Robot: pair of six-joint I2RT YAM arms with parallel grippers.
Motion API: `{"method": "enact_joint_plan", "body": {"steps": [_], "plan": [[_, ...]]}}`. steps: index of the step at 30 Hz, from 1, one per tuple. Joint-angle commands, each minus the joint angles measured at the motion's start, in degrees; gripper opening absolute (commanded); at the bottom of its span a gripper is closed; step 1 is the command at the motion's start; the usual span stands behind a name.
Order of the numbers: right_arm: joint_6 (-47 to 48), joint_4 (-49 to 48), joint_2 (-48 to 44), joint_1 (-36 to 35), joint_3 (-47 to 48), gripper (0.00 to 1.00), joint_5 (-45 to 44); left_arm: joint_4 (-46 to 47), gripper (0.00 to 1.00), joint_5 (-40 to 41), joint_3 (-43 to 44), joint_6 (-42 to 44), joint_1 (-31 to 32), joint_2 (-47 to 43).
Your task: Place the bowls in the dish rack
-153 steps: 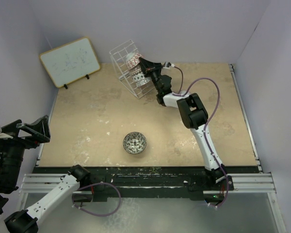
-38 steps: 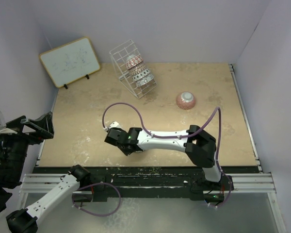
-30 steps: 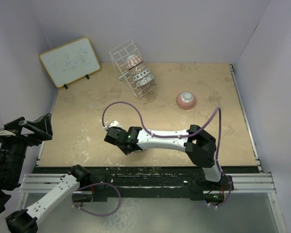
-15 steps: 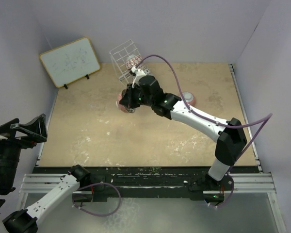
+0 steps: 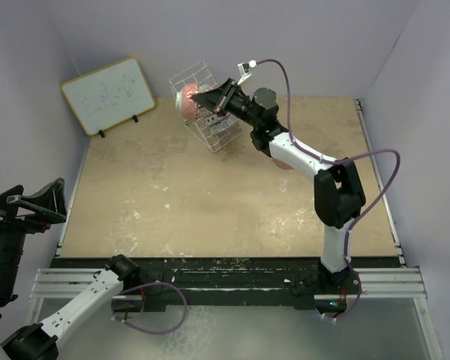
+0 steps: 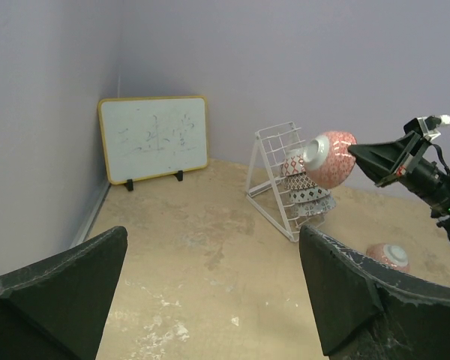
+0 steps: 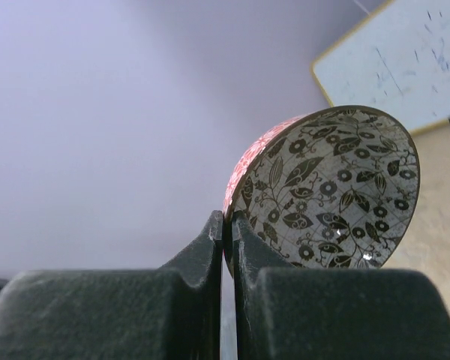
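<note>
- Left hand [image 6: 214,240]: jaws spread fully wide, holding nothing, raised beside the left edge of the worktop [image 5: 172,187].
- Whiteboard [image 5: 109,94]: propped at the rear left wall.
- Dish rack [image 6: 274,176]: rear centre of the worktop, with patterned bowls [image 6: 307,196] stacked inside.
- Red bowl [image 6: 330,159]: in the air, on edge, at the rack's top, projecting left beyond the fingertips.
- Right hand [image 7: 226,221]: clamped tight on that bowl's rim.
- Second red bowl [image 6: 388,255]: upside down on the worktop, right of the rack.
</note>
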State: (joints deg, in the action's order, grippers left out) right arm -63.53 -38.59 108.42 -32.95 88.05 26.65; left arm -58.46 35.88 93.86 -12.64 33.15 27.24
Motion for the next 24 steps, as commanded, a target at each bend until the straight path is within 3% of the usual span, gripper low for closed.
{"method": "enact_joint_plan", "body": {"steps": [1, 5, 10, 24], "plan": [[-16.6, -25.6, 6.2, 2.3, 8.5, 0.00, -0.7, 0.2, 0.99, 0.6, 0.9, 1.2, 0.2, 0.3], [-26.1, -34.2, 15.0, 3.8, 17.0, 0.00, -5.7, 0.1, 0.99, 0.8, 1.0, 1.4, 0.3, 0.2], [-29.3, -35.8, 21.3, 4.0, 24.3, 0.00, -12.4, -0.1, 0.99, 0.8, 0.9, 1.7, 0.3, 0.1], [-33.9, -37.4, 26.8, 3.9, 23.1, 0.00, -29.2, -0.2, 0.99, 1.4, -0.5, 2.1, 0.6, -0.3]]}}
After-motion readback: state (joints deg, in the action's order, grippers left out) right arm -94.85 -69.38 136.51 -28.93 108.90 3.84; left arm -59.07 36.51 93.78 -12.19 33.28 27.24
